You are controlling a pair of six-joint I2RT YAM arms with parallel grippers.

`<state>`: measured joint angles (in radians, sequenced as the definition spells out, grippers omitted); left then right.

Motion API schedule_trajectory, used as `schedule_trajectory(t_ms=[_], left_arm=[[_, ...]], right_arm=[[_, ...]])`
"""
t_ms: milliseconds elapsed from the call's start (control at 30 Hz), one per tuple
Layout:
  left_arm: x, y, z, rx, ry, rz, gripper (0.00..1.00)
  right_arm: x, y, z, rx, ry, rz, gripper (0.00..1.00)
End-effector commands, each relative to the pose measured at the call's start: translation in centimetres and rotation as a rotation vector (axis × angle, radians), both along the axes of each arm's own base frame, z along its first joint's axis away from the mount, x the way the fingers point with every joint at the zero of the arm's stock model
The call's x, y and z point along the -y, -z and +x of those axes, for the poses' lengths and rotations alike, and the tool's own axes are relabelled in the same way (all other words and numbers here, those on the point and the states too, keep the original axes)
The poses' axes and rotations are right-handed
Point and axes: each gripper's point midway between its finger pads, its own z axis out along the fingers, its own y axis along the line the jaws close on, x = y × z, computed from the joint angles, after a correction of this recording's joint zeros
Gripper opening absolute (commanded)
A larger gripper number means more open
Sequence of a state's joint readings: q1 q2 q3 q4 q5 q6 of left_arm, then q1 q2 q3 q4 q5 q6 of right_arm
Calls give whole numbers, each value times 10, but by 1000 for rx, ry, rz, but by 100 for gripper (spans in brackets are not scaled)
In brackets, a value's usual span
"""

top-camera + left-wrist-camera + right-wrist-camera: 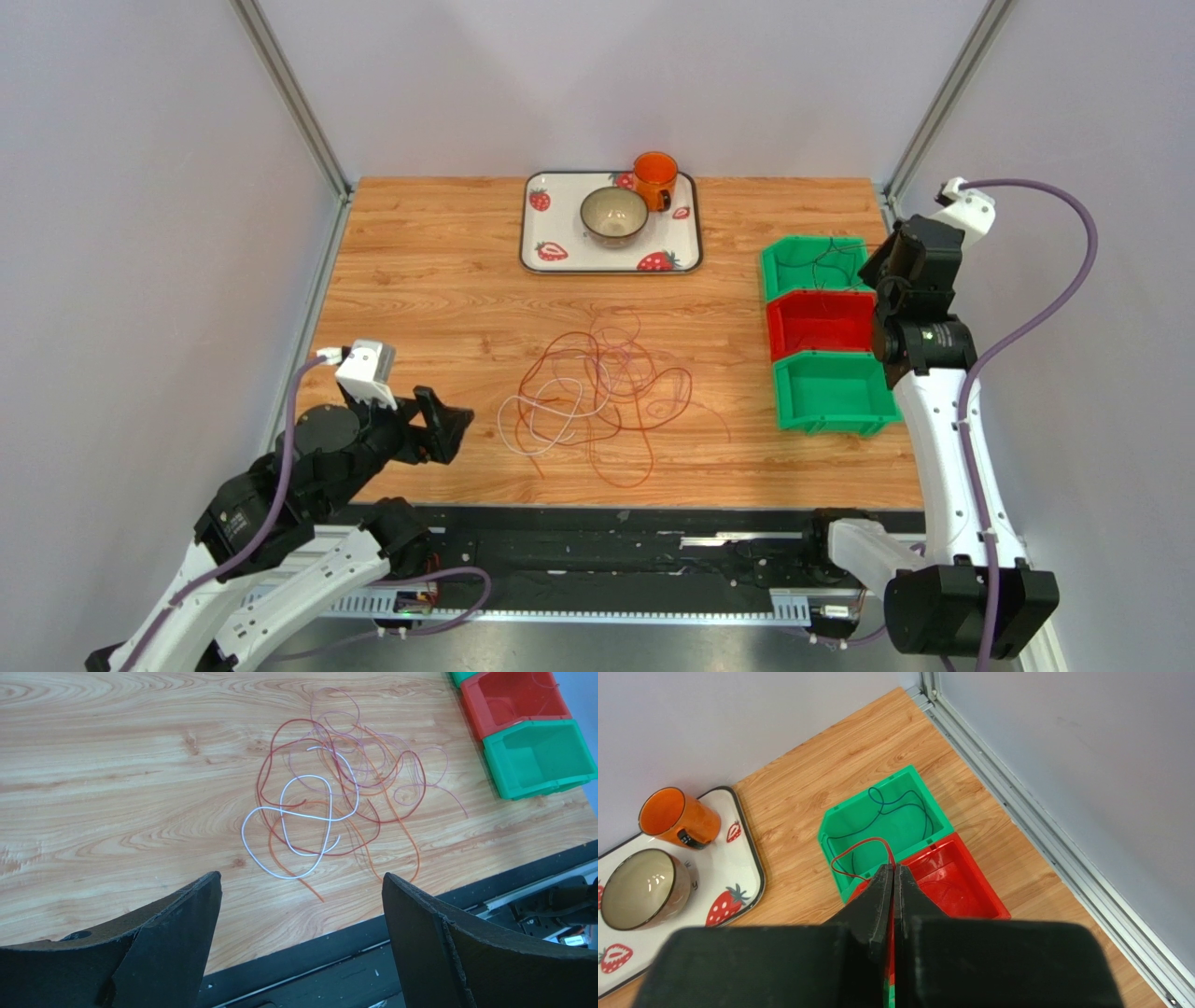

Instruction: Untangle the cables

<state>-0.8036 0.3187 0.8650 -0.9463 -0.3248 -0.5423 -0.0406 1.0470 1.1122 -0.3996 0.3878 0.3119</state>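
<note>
Your right gripper [893, 873] pinches a red cable [856, 848] over the red bin [957, 876] at 3 o'clock, so release it next; the left gripper [300, 879] gapes wide.

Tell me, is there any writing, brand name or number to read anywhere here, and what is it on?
No legible text in any view.
Orange mug: a small dark mark on its side, too small to read.
Tray: strawberry pictures only, no words.
Nearest green bin: no label showing.
</note>
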Motion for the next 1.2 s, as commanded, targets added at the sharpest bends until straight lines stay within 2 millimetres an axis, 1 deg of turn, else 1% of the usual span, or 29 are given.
schedule_trajectory(t_ms=[0,67,167,233,267,333,433,567,633,700,767,867,967,1167], left_arm=[[0,0,2,-5,-17,-1,92],[-1,0,2,-7,-20,-2,92],[-1,0,3,-6,-24,-1,92],[-1,1,3,-7,-22,3,92],[-1,1,4,-9,-25,5,92],[-1,2,4,-11,-24,10,92],[0,3,5,-17,-26,17,92],[1,4,6,-23,-26,22,92],[0,4,6,-23,-28,22,91],[0,4,5,-22,-26,21,91],[0,3,5,-21,-28,19,91],[-1,3,5,-18,-31,17,91],[-1,3,6,-21,-34,20,91],[1,5,7,-30,-31,28,91]], right_arm=[[-13,4,10,23,-79,56,0],[-15,8,9,18,-93,69,0],[-24,2,3,37,-139,84,0],[-27,-7,-5,64,-156,82,0],[-26,-8,-8,63,-152,80,0],[-25,-18,-17,90,-146,72,0],[-23,-27,-26,115,-131,63,0],[-22,-28,-31,113,-125,62,0],[-22,-23,-31,98,-121,72,0],[-21,-13,-29,69,-108,79,0],[-16,1,-27,23,-78,87,0],[-11,16,-25,-23,-45,86,0],[-9,20,-23,-36,-37,86,0],[-8,42,-11,-98,-33,106,0]])
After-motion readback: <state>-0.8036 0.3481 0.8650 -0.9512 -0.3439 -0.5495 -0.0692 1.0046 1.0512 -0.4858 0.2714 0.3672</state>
